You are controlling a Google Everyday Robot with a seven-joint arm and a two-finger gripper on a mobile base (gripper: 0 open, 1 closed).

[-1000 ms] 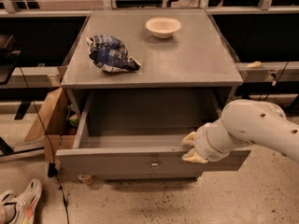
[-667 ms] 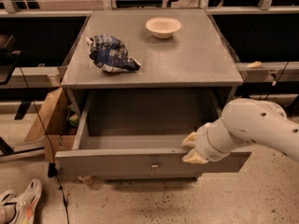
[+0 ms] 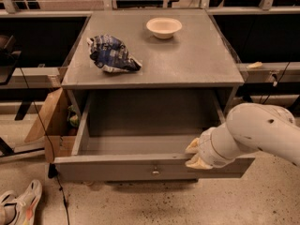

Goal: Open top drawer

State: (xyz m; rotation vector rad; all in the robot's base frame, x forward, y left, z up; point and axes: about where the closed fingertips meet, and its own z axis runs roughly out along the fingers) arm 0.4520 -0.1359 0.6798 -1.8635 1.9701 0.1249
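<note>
Below the grey tabletop (image 3: pixel 187 60), the top drawer (image 3: pixel 117 170) stays out, pincer (image 3: pixel 195 154) opening at its front.

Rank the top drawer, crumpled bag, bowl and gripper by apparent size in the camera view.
1. top drawer
2. bag
3. gripper, at the drawer's front edge, and bowl look about alike; the gripper is nearer the camera, so unranked.

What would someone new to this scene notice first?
The wide grey wooden top drawer stands pulled far out, small brass knob at its front centre. A white arm reaches in from the right, its end effector at the drawer front's upper edge. On the grey cabinet top lie a crumpled blue and white bag, left, and a cream round bowl, further back.
</note>
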